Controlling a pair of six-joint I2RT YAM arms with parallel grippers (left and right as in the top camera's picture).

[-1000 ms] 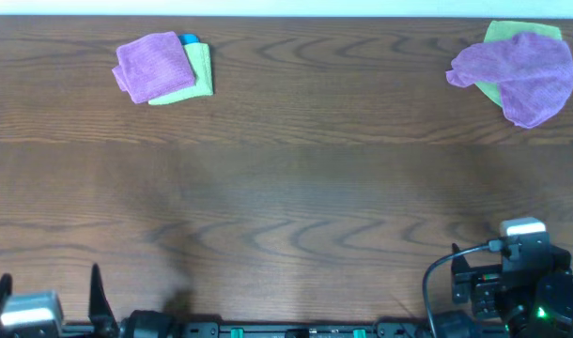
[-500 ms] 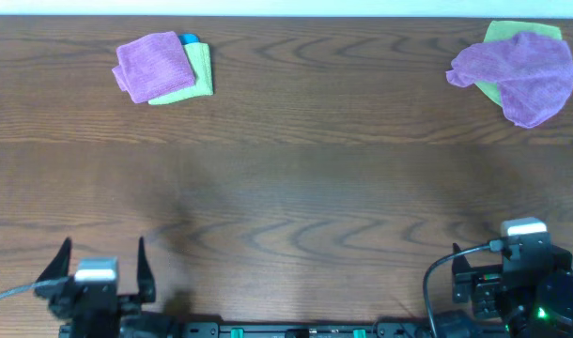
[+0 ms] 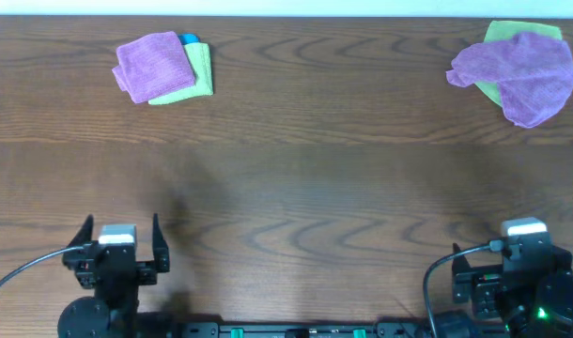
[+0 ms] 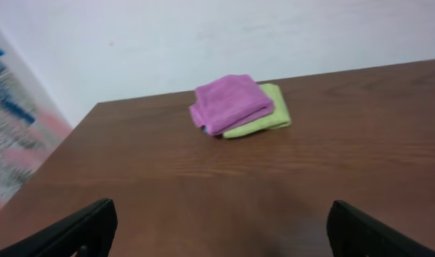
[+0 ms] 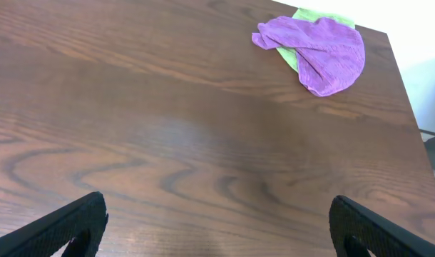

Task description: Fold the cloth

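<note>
The cloth (image 3: 153, 64) is pinkish-purple and lies folded on top of a lime-green cloth (image 3: 200, 80) at the far left; a blue edge (image 3: 189, 39) peeks out behind. In the left wrist view the cloth (image 4: 232, 103) sits well ahead of my left gripper (image 4: 221, 214), which is open with only bare table between its fingers. Seen from overhead, the left gripper (image 3: 122, 225) stands near the front left edge. My right gripper (image 5: 217, 207) is open over bare wood at the front right, holding nothing.
A crumpled violet cloth (image 3: 517, 73) lies on another lime-green cloth (image 3: 512, 32) at the far right corner, also seen in the right wrist view as the violet cloth (image 5: 317, 51). The wooden table (image 3: 296, 178) ends at a white wall behind.
My left gripper has moved right and a little farther onto the table from the front left corner. The right arm and the cloths have not moved.
</note>
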